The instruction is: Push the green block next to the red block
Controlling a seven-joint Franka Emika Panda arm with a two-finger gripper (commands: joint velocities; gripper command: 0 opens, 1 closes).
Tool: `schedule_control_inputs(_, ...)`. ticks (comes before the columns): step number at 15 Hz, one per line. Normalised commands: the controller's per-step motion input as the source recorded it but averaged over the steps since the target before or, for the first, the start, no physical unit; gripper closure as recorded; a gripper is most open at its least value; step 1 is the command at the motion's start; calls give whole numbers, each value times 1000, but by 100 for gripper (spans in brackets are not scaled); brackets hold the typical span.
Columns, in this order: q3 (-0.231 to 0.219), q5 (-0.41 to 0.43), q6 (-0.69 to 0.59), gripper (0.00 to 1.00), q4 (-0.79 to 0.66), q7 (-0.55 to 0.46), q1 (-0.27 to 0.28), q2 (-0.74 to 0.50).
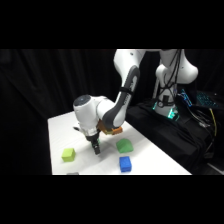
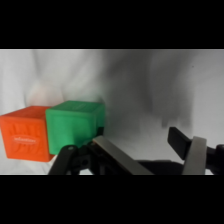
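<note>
— Claw point(image 2: 145, 150) first: we see its two fingers spread apart, holding nothing, low over the white counter point(image 2: 130, 85).

— Just beyond one finger point(image 2: 112, 152) we find the green block point(image 2: 75, 125), touching the red block point(image 2: 27, 135) side by side.

— Farther off, only bare counter.

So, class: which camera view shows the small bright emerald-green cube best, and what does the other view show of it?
The wrist view. There the small bright emerald-green cube fills the left foreground, touching the small orange-red cube, with its top and front faces plain. In the side view the black gripper hides most of it; only bits of its green show around the fingers.
</note>
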Motion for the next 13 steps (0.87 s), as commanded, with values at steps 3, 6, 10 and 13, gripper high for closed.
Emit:
schedule_control_inputs(3, 133, 163, -456, 0, -153, -327, -58, -481)
schedule_control_inputs(6, 92, 108, -615, 0, -60, -270, -8, -609)
schedule_control_inputs(10, -10, 36, -694, 0, 281, -114, 9, -334)
schedule_control_inputs(13, -44, -58, -438, 0, 400, -22, 22, -26)
